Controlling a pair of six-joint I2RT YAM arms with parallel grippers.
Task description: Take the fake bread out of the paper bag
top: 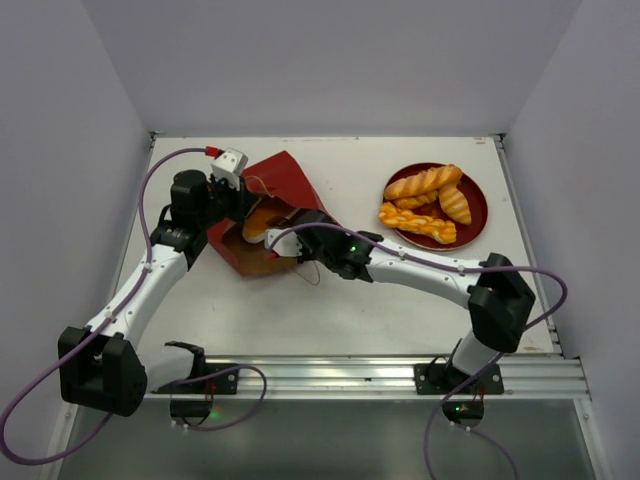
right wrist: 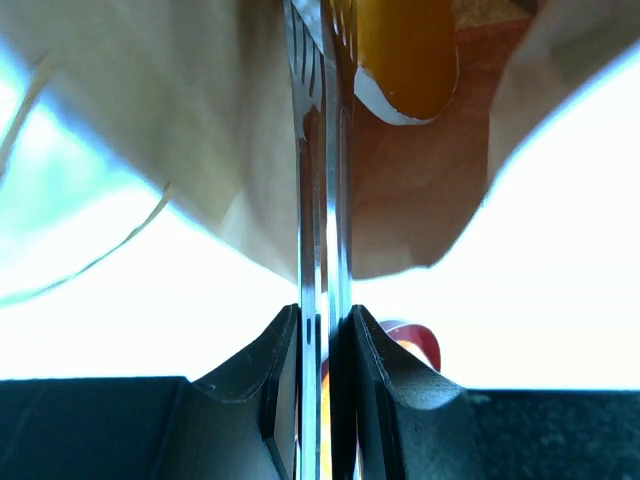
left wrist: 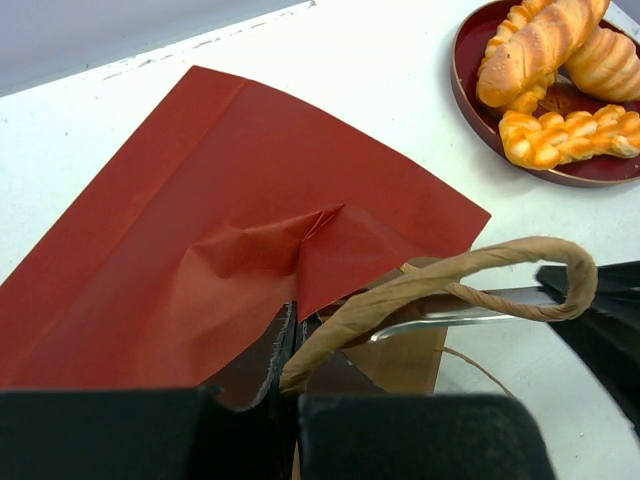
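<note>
The white worktop (top: 400,290) carries a bag (top: 285,180) left of centre in the top view. It lies on its side, crumpled, with its mouth turned toward the lower part of the frame. The bag is matt red paper outside, creased into a sharp fold in the left wrist view, and brown kraft inside. A twisted tan paper handle (left wrist: 450,280) loops up from its rim. At the upper right of the top view sits a round, dark red plate (top: 478,205), well apart from the bag. It holds the bread (top: 425,182): several glossy orange-golden pastries, some long ridged rolls and one braided, piled touching one another. A further smooth orange piece (top: 262,220) shows inside the bag's mouth, and it appears again at the top of the right wrist view (right wrist: 405,50), lying against the kraft lining. The left pincer (left wrist: 292,395) is at the bag's upper left side in the top view, its black jaws closed on the paper edge there. The right pincer (right wrist: 323,40) reaches into the mouth past the handle, its black jaws holding thin metal tongs squeezed almost together just beside the orange piece. Whether any paper is nipped between them cannot be told.
</note>
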